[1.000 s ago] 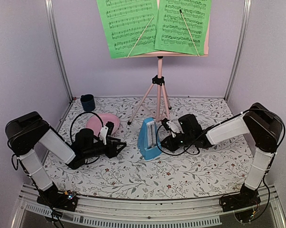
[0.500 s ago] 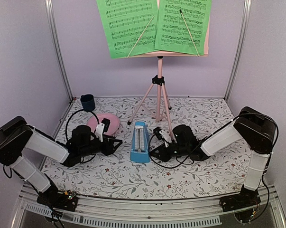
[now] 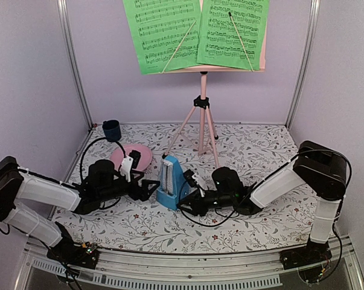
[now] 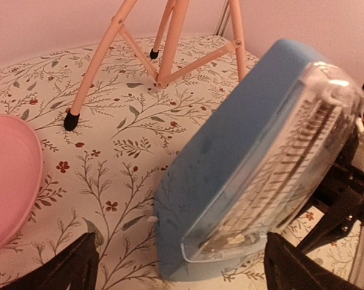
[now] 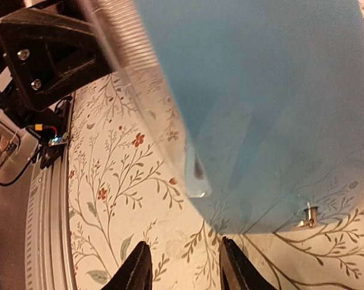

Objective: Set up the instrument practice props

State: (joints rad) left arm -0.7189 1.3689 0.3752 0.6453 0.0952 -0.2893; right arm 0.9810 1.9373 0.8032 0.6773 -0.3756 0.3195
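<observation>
The blue pyramid metronome (image 3: pixel 169 180) stands on the floral mat between my two grippers, its clear front facing the near edge. My left gripper (image 3: pixel 146 188) is open just left of it; in the left wrist view the metronome (image 4: pixel 230 151) sits ahead of the wide-spread fingers (image 4: pixel 73 266). My right gripper (image 3: pixel 185 202) is open and empty, low against the metronome's right base (image 5: pixel 260 90). The pink tripod music stand (image 3: pixel 201 121) stands at the back with two green sheet-music pages (image 3: pixel 163 33) (image 3: pixel 233 33) on its desk.
A round pink disc (image 3: pixel 131 157) lies behind my left gripper, and its rim shows in the left wrist view (image 4: pixel 12 181). A small dark blue cup (image 3: pixel 111 130) sits in the back left corner. The stand's legs (image 4: pixel 97 66) reach down behind the metronome.
The metronome has slid left across the mat with my right gripper following close against it. My left arm has risen a little, its gripper now close beside the metronome.
</observation>
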